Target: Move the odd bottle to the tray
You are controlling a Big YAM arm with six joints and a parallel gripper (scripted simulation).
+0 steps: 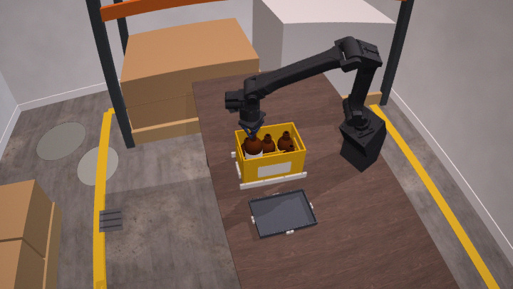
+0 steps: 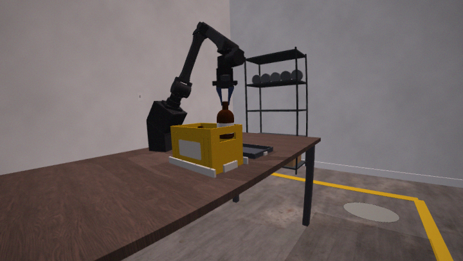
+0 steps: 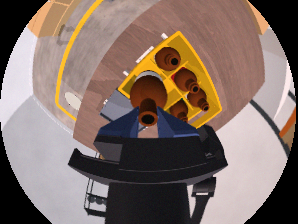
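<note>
My gripper [image 1: 252, 134] [image 2: 225, 103] [image 3: 148, 110] is shut on the neck of a brown bottle with a white label. That bottle [image 1: 253, 145] [image 2: 225, 116] [image 3: 148, 92] hangs upright, raised partly out of the yellow crate [image 1: 250, 172] [image 2: 226, 155] [image 3: 214, 111]; its shoulder and label show above the rim and its base is still inside. Four other brown bottles stand in the crate; the wrist view shows one at the top [image 3: 166, 58], one in the middle [image 3: 185, 80] and two lower ones. The dark grey tray [image 1: 283, 213] [image 2: 257, 151] [image 3: 116, 106] lies in front of the crate in the top view and holds nothing.
White strips [image 1: 273, 180] [image 2: 191, 166] stand on the table along the crate's foot. Small white blocks [image 1: 289, 232] sit at the tray's edges. The wooden table's long edge [image 1: 216, 195] runs left of the crate and tray. The arm's base [image 1: 363, 143] [image 2: 162, 129] stands to the right in the top view.
</note>
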